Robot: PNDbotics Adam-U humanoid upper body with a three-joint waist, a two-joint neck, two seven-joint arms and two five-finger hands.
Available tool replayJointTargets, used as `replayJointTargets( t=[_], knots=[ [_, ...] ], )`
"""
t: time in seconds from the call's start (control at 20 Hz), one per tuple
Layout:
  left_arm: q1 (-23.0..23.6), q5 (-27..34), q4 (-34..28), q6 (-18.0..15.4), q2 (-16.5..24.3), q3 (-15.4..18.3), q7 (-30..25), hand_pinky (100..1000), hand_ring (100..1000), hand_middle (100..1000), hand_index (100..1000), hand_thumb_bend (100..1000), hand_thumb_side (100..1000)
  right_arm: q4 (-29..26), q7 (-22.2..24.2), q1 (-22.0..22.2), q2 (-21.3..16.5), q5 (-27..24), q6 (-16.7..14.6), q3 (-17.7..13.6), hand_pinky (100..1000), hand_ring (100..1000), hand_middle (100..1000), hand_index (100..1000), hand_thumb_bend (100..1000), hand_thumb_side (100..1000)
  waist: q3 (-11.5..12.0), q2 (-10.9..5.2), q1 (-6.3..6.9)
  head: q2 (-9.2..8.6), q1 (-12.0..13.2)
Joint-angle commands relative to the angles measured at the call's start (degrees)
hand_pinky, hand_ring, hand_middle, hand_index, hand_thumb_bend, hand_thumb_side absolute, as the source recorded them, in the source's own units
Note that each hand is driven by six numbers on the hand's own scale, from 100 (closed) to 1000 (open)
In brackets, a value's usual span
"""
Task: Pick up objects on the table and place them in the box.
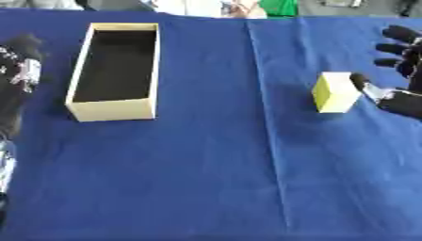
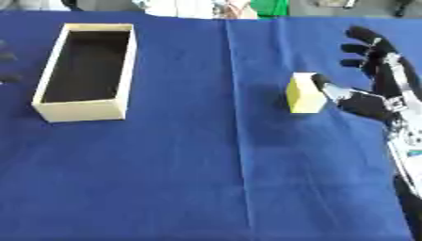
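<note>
Right hand [image 2: 375, 94] spread, thumb beside yellow block [image 2: 305, 93] on blue tabletop [image 2: 206, 164]. Box [image 2: 85, 70] well left. Left hand [image 1: 18, 80] at left edge, fingers indiscernible.

Blue cloth [image 1: 214, 179] over the table (1 lengthwise crease), green thing [image 1: 279, 7] at far edge.

Left hand [image 1: 18, 70] blurred, cut off by the left edge.

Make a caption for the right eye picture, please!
Right hand, fingers spread, reaches beside the yellow block on the blue cloth; the box waits empty.
</note>
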Motion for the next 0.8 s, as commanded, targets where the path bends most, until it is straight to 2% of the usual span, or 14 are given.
replayJointTargets(
  t=[0.05, 0.45, 0.65, 0.8],
  knots=[
    [-0.48, -0.06, -0.83, -0.04, 0.90, 0.50, 0.09, 623, 796, 786, 829, 100, 336, -1.61, 0.98, 0.15, -5.11, 1.21, 0.18, 0.47, 768, 850, 874, 917, 489, 124, 0.05, -0.82, -0.07, -0.17, -0.03],
    [-0.39, -0.53, -0.91, -0.30, 1.27, 0.36, -0.32, 625, 797, 786, 829, 100, 333, -2.26, 3.73, 1.34, -14.09, 3.18, 0.25, 2.67, 776, 858, 877, 922, 486, 129, 0.18, -0.92, -0.19, -0.08, -0.34],
    [-0.37, -2.05, -1.24, -1.47, 1.43, 0.14, -2.80, 629, 800, 786, 826, 100, 368, -2.19, 4.79, 1.20, -16.84, 3.32, 0.17, 3.51, 778, 861, 878, 924, 482, 143, 0.16, -0.96, -0.19, -0.05, -0.44],
    [-0.34, -3.24, -1.14, -2.40, 1.42, 0.17, -4.75, 629, 799, 783, 826, 117, 355, -1.81, 5.57, 0.98, -18.04, 3.37, 0.22, 4.01, 779, 862, 879, 925, 478, 141, 0.14, -0.99, -0.18, -0.05, -0.49]
  ],
)
